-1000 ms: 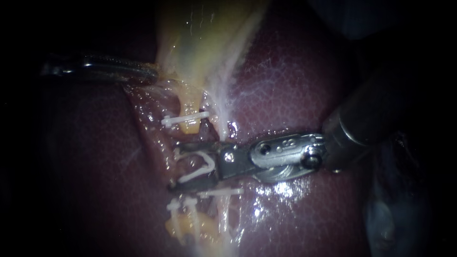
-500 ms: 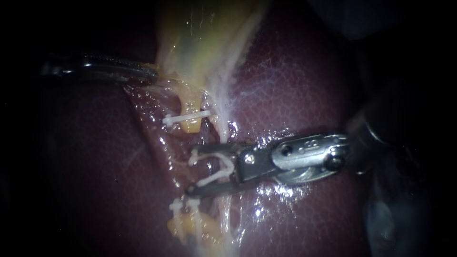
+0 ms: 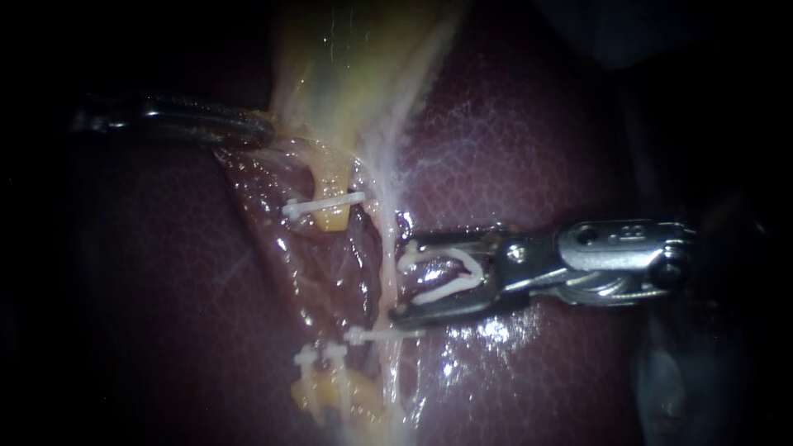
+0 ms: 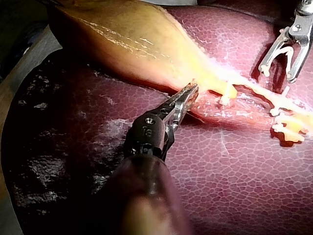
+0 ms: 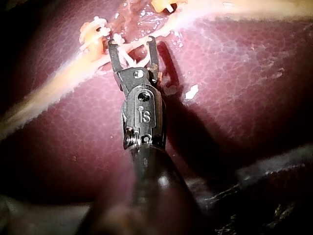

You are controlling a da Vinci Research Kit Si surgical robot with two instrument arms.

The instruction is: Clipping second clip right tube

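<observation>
The right tube (image 3: pixel 385 223) carries one closed clip (image 3: pixel 384 334) lower down, while the right instrument (image 3: pixel 401 281), jaws wide apart holding an unclosed second clip (image 3: pixel 446 287), sits just beside it, not yet astride.

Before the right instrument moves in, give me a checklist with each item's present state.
1. Clip loaded: ok. The right instrument holds an unclosed white clip between its jaws.
2. Jaws astride the right tube: not ok. The tips lie beside it, on the side of their own shaft.
3. Clearance from the placed clip: small. It crosses the tube close under the lower jaw.
4. Traction: ok. The left instrument is shut on the edge of the gallbladder.
5. Tissue behind the tube free: cannot tell; it is hidden.
</observation>
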